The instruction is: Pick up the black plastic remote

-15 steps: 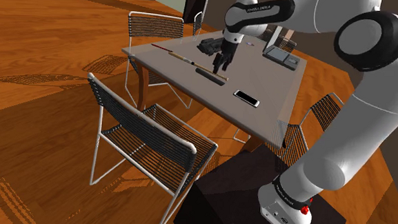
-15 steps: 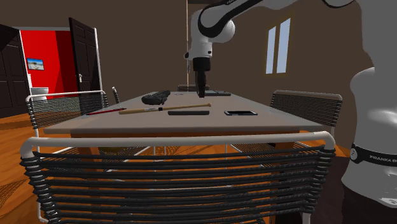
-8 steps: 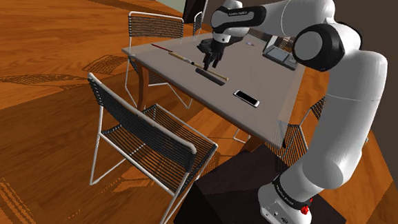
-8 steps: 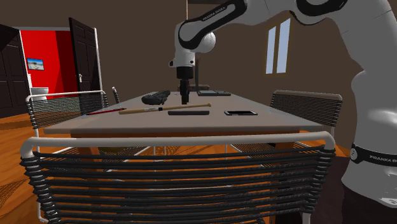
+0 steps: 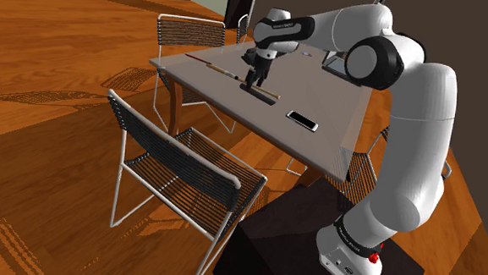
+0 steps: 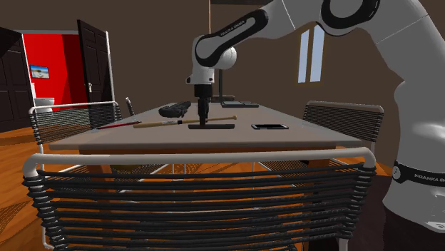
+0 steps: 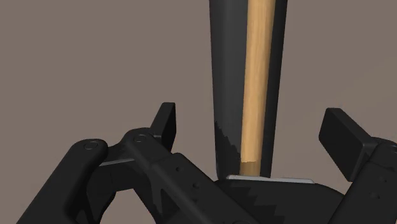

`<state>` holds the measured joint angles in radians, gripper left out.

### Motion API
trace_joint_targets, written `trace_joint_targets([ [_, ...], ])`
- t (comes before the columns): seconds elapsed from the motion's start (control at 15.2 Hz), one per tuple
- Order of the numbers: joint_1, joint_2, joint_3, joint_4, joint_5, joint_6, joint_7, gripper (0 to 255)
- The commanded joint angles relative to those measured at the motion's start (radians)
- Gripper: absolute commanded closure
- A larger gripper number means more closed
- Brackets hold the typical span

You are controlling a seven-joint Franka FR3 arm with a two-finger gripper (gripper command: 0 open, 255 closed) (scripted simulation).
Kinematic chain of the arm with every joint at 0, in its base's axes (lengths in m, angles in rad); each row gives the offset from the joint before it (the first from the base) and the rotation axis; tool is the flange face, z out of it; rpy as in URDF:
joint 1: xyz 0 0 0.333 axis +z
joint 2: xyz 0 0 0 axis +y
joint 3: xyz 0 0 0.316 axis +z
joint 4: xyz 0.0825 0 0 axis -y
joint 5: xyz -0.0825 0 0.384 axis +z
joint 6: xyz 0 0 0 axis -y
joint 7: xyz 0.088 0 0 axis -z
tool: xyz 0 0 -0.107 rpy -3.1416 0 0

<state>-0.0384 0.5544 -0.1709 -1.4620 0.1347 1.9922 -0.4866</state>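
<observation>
Plainly spread wide on the gripper [image 7: 254, 130], with fingers [image 7: 164, 124] standing off either side of the black remote [image 7: 224, 76] and touching neither flank. Poised just above it at the end of the white arm [image 5: 405, 97]. Lying flat around the middle of the grey table [image 5: 332, 107], overlaid lengthwise by a wooden stick [image 7: 257, 76] running off toward a far corner. Nearer the stand-side edge, well apart, a dark phone [image 5: 302, 121]; beside the long edge, a wire chair [image 5: 182, 168]
</observation>
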Motion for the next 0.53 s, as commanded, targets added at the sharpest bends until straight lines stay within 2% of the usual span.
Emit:
trace_joint_targets([
  [0.0, 0.001, 0.008, 0.001, -0.012, 0.002, 0.021, 0.000, 0],
  [0.07, 0.001, 0.008, 0.001, -0.012, 0.002, 0.021, 0.000, 0],
  [0.13, 0.002, 0.005, 0.001, -0.017, 0.001, 0.022, 0.000, 255],
  [0.46, 0.001, 0.004, 0.001, -0.017, 0.001, 0.021, -0.001, 255],
])
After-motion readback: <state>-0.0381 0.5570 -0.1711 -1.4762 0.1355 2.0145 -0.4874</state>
